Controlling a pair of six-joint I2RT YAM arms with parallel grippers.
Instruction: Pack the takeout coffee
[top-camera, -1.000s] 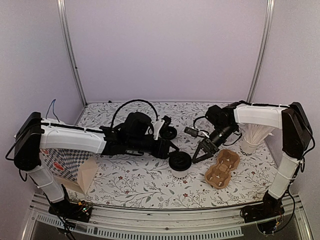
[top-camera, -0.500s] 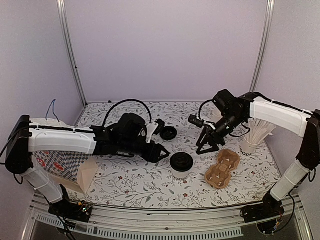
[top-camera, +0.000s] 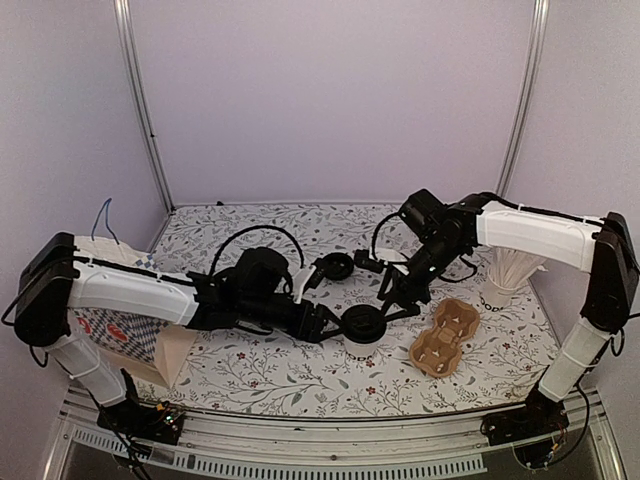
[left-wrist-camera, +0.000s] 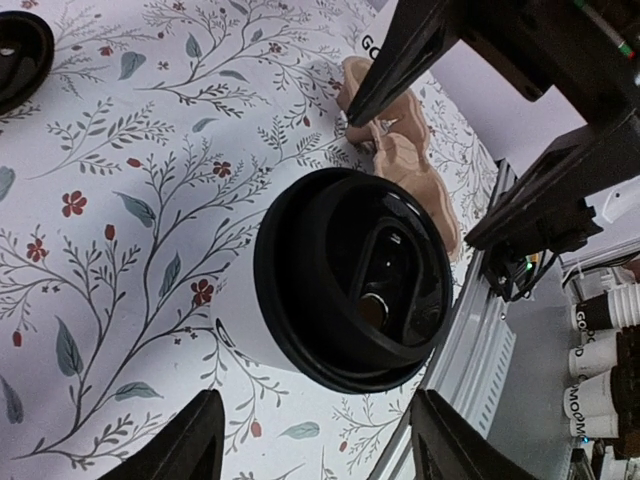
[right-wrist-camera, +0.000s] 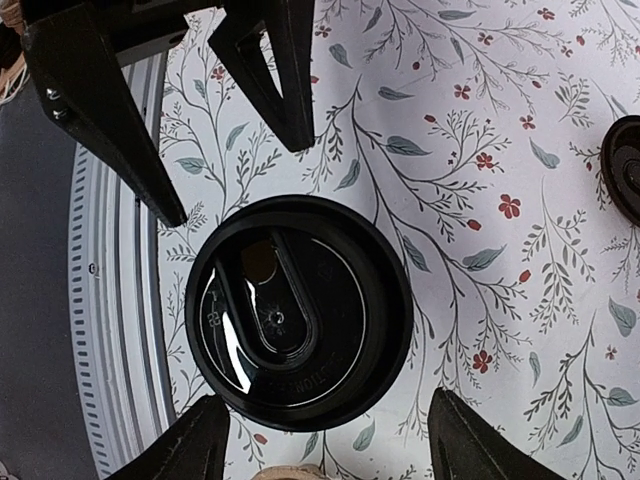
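Table: a table under a white cloth printed with leafy sprigs and small red flowers. Everything else stands on it.

Left arm: it reaches in from the left along the near side. The left gripper has its black fingers spread wide with nothing between them, and the tips stop just short of the coffee's lid.

Right arm: it comes across from the right. The right gripper is also spread wide and holds nothing. It hangs above the same lid, on the opposite side from the left one.

Paper bag: a tan paper bag sits at the near left, well apart from the cup.

Carrier: a brown moulded-pulp cup carrier lies at the near right, near the coffee. Its wells look empty, though the top view is too small to be sure.

Cup of sticks: a white paper cup of long white sticks stands at the far right, behind the carrier.

Takeout coffee: the takeout coffee is a small white paper cup under a round black plastic lid. It stands upright on the cloth at centre front, between the two grippers.

Loose lid: a second round black plastic lid lies flat on the cloth behind the coffee.

Done: the lid is on the cup and sits level.

Left to do: the cup is in neither the carrier nor the bag. By my reading it has yet to be grasped, lifted and seated in a well, so the packing proper has not begun.
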